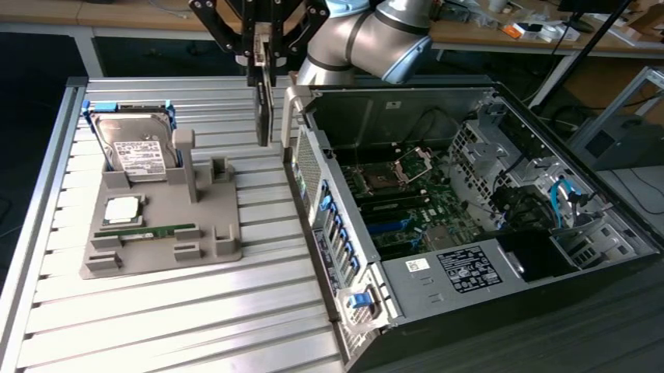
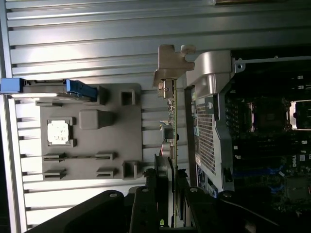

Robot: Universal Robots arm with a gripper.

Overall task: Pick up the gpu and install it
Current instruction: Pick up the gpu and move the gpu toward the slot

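Gripper (image 1: pixel 264 48) clamped on gpu (image 1: pixel 263 105), lifted beside case (image 1: pixel 307 167); carry step, not yet installed; needs slot alignment.

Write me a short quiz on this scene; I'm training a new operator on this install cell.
1. True or false: the gripper holds the gpu on edge, outside the computer case.
2. What sits in the blue-trimmed holder of the grey fixture? A) hard drive B) fan C) power supply
3. Fill in: the case lies with its side ____.
Key: 1 true; 2 A; 3 open.
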